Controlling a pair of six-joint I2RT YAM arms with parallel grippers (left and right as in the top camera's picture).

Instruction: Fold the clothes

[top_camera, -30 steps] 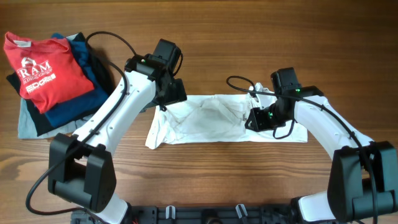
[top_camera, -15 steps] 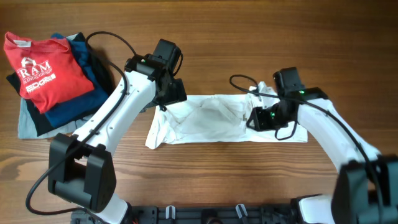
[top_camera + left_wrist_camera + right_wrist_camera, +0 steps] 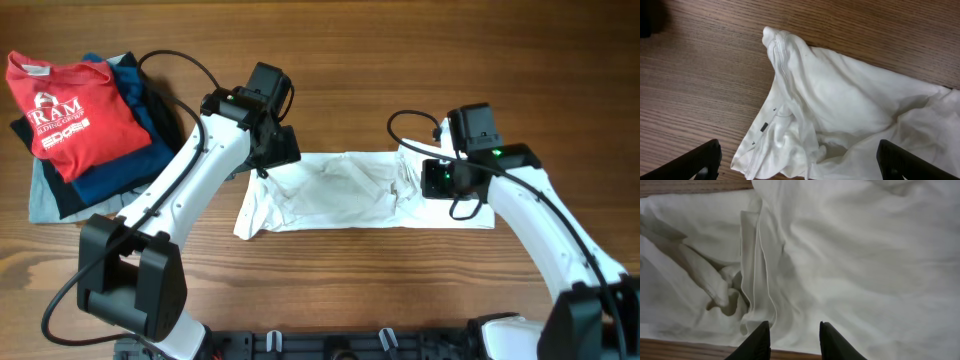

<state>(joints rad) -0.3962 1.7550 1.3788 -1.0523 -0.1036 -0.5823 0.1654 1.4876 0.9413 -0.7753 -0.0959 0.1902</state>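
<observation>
A pile (image 3: 60,185) topped by a red shirt (image 3: 70,115) sits far left, well apart from the T-shirt (image 3: 330,195). The left gripper (image 3: 800,165), fingers spread wide, hovers over the T-shirt's crumpled far-left corner. The T-shirt lies as a long strip mid-table, with bare table (image 3: 400,60) along both long edges. The right gripper (image 3: 792,337), fingers slightly parted on nothing, hovers over its right part.

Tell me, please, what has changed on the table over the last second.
The right gripper has slid right and slightly away along the white shirt. Its fingers have parted and it seems to have let go of the cloth, which is left bunched beside it. The left gripper stayed open over the shirt's left end, and the pile of clothes has not moved.
</observation>
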